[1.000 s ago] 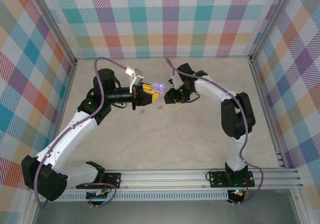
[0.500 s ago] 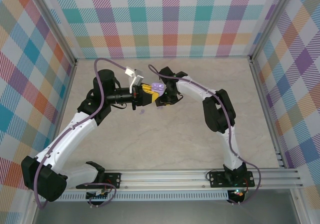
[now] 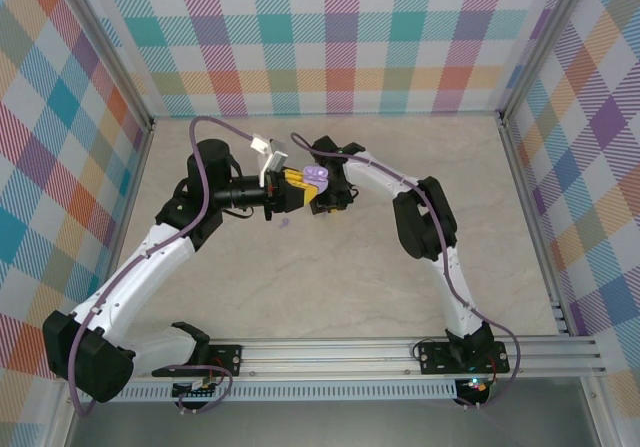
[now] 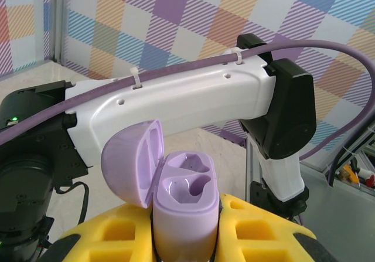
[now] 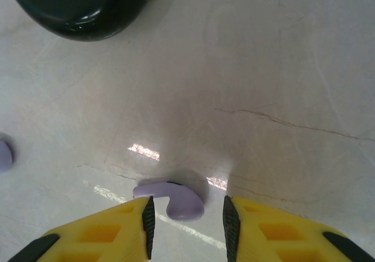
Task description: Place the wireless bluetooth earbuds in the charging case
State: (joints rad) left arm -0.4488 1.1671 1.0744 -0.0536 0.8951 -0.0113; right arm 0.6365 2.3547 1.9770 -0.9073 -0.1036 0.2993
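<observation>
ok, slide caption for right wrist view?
Right gripper straddling a tiny lilac stemmed earbud on the pale marbled tabletop.

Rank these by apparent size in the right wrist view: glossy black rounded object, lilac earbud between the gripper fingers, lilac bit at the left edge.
1. Glossy black rounded object, largest though cropped.
2. Lilac stemmed earbud.
3. Lilac bit at left edge, cut off, so unsure.

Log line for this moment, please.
left end effector: shut on open lilac case | right end effector: open, straddling lilac earbud on table | case: empty
</observation>
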